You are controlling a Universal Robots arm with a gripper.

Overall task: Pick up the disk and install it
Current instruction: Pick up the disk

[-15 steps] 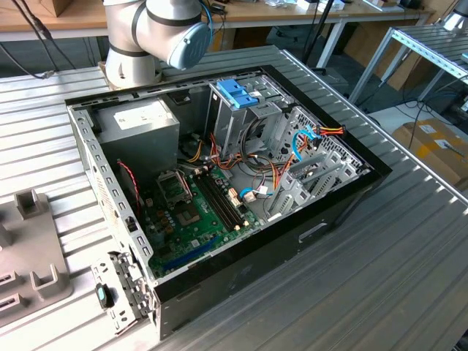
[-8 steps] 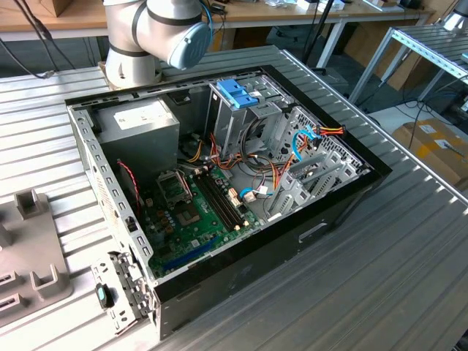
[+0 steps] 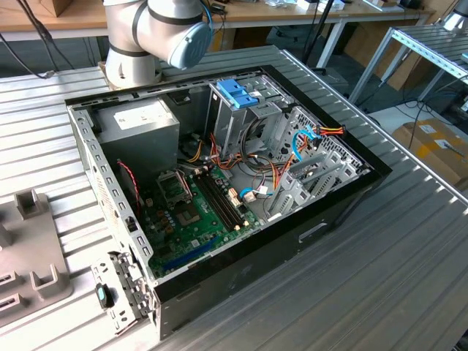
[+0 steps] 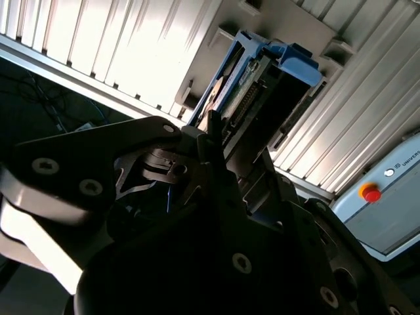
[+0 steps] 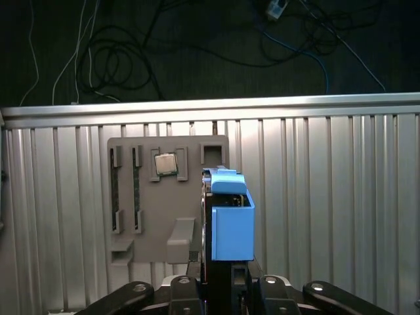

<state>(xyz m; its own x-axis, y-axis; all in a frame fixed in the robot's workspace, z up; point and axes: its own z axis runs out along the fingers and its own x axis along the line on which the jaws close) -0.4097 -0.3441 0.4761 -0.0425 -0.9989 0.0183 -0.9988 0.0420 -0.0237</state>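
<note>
The disk [image 5: 231,220] is a dark drive in bright blue side rails. It stands on edge between the fingers of my gripper [image 5: 220,274], which is shut on its lower end. It hangs above the grey fixture plate [image 5: 141,210] on the ribbed metal table. In the second wrist view the disk [image 4: 262,82] shows its connector edge, with a dark finger [image 4: 213,131] against it. In the exterior view the open computer case [image 3: 91,157] lies on the table, with a metal drive cage topped by a blue latch [image 3: 238,93].
A small square chip [image 5: 165,164] sits in a pocket of the fixture plate. The arm's base [image 3: 146,36] stands behind the case. Loose cables [image 3: 292,157] cross the case interior. A grey fixture [image 3: 29,248] lies at the exterior view's left. A box with a red button [image 4: 372,193] sits nearby.
</note>
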